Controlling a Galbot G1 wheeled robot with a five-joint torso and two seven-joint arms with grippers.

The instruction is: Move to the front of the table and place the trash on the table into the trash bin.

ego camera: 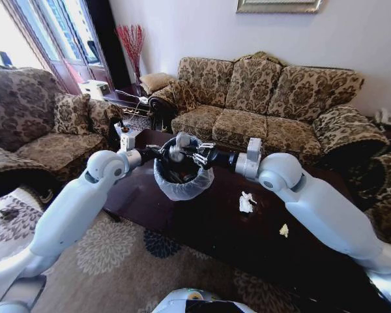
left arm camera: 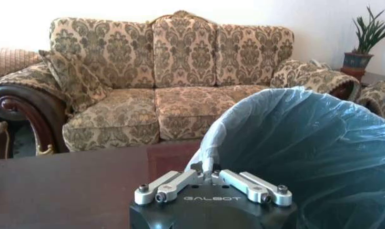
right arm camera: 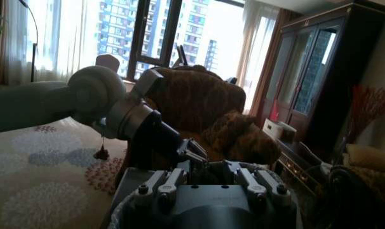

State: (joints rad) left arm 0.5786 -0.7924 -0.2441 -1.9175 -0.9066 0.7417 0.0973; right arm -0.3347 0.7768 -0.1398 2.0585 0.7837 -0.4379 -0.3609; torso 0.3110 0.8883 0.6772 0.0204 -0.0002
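Observation:
The trash bin point(ego camera: 182, 177) stands on the dark table point(ego camera: 202, 228), its whitish bag folded over the rim. My left gripper point(ego camera: 164, 152) is at the bin's left rim; in the left wrist view its fingers point(left arm camera: 211, 175) meet, shut on the bag's edge point(left arm camera: 208, 160). Opposite it, my right gripper point(ego camera: 197, 155) hovers over the bin's mouth, and it also shows in the right wrist view point(right arm camera: 208, 167). A pale lump point(ego camera: 180, 142) sits between the two grippers; what it is cannot be told. Trash lies right of the bin: a crumpled white paper point(ego camera: 246, 202) and a small scrap point(ego camera: 284, 229).
A patterned sofa point(ego camera: 267, 98) runs along the table's far side, and an armchair point(ego camera: 45, 124) stands to the left. A patterned rug point(ego camera: 117, 254) covers the floor at the table's near-left corner. A cabinet point(right arm camera: 332, 71) and tall windows lie behind the armchair.

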